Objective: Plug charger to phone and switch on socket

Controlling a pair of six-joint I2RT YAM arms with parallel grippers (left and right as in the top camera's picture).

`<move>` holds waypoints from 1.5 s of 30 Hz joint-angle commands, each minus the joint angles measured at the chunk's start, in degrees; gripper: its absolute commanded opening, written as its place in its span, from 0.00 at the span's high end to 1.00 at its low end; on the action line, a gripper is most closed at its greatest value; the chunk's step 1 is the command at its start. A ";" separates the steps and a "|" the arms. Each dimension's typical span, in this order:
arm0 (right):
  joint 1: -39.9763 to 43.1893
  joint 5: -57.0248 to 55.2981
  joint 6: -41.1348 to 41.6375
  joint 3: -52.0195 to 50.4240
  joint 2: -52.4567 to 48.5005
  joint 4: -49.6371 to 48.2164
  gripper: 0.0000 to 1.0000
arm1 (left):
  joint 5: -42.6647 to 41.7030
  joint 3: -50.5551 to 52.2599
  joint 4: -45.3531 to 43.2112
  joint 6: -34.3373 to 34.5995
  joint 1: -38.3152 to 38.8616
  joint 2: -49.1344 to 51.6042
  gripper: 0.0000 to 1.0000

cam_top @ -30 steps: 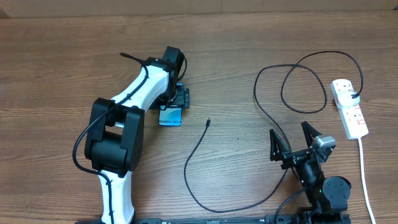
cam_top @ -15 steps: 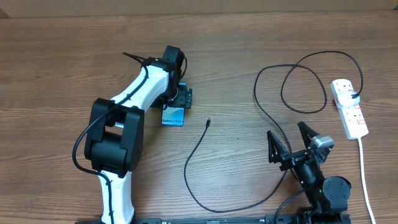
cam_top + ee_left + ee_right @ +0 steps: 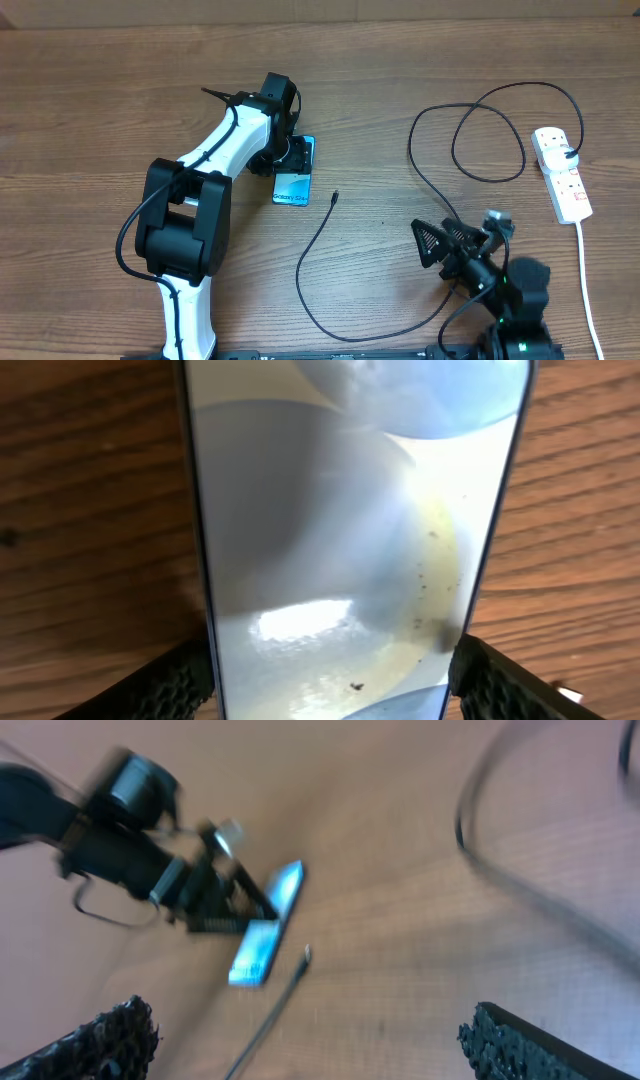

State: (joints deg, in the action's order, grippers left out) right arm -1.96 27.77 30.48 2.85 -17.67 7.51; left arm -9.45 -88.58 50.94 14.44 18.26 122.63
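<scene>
1. Between the fingers point(image 3: 185, 685) of the left gripper point(image 3: 288, 155): the phone point(image 3: 294, 186), flat on the table point(image 3: 100, 90), screen up.
2. Open around the phone across its width, one textured pad beside each long edge (wrist view filled almost wholly by the pale, glare-streaked screen).
3. Just past the phone's free end, on the side of that gripper toward the right arm: the plug tip point(image 3: 335, 196) of the charger point(image 3: 299, 272), near the phone but apart from it, not inserted.
4. From the tip, a thin black cable down toward the robot's base, curving close by the right gripper point(image 3: 305, 1030), then looping away to the socket point(image 3: 562, 175).
5. Right gripper: jaws spread wide, nothing between them; wrist view blurred, facing the left gripper and phone.
6. Off to the right gripper's right, well apart from the left gripper: the socket, white cord point(image 3: 585, 290) trailing toward the base. Red switches too small to read.
</scene>
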 commanded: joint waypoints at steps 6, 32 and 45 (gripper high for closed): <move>-0.31 5.38 -10.56 35.21 -34.34 18.60 0.00 | -5.42 1.49 -4.07 1.86 0.22 1.14 0.00; -19.85 1.40 -5.66 49.62 -67.52 11.89 0.00 | 6.71 -6.67 0.28 4.42 5.05 5.79 0.00; -25.20 5.92 5.14 49.62 -84.08 -1.42 0.00 | 10.51 -6.67 6.19 2.84 3.87 7.13 0.29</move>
State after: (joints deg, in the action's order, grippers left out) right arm -26.11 30.55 34.61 51.46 -99.18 8.54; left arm 0.67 -95.44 56.10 17.87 23.09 127.04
